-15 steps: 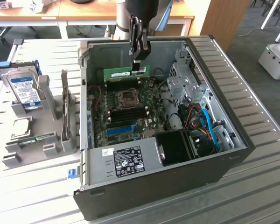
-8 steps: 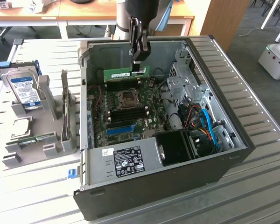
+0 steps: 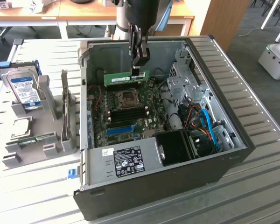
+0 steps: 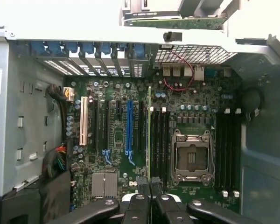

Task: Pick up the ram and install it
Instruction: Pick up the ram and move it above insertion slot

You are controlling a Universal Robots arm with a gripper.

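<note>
Your gripper [image 3: 139, 69] is grasping the ram [image 3: 127, 78], its two fingers [image 4: 142, 184] pinched together on the upper edge around the stick's middle. You are holding one ram, and it is standing on its long edge. In the exterior view its long axis is running across, from the exterior view's left to its right, with the flat green face turned toward the camera. In the wrist view you are looking at it edge-on as a thin green line [image 4: 149, 121] stretching straight away from the gripper [image 4: 149, 183].

The ram is hanging inside the open computer case [image 3: 144, 196], over the motherboard [image 4: 116, 135]. It is lining up just beside one of the two banks of black memory slots [image 4: 162, 140], between the single CPU socket [image 4: 191, 156] and the single long blue slot [image 4: 129, 126]. You cannot tell whether its lower edge is touching the board. One white slot [image 4: 83, 121] is sitting farther out, beyond the blue one.

On the desk [image 3: 252, 186], to the exterior view's left of the case, one hard drive [image 3: 23, 88] is standing in a grey holder, and a second green stick [image 3: 35, 139] is lying nearer the camera.
</note>
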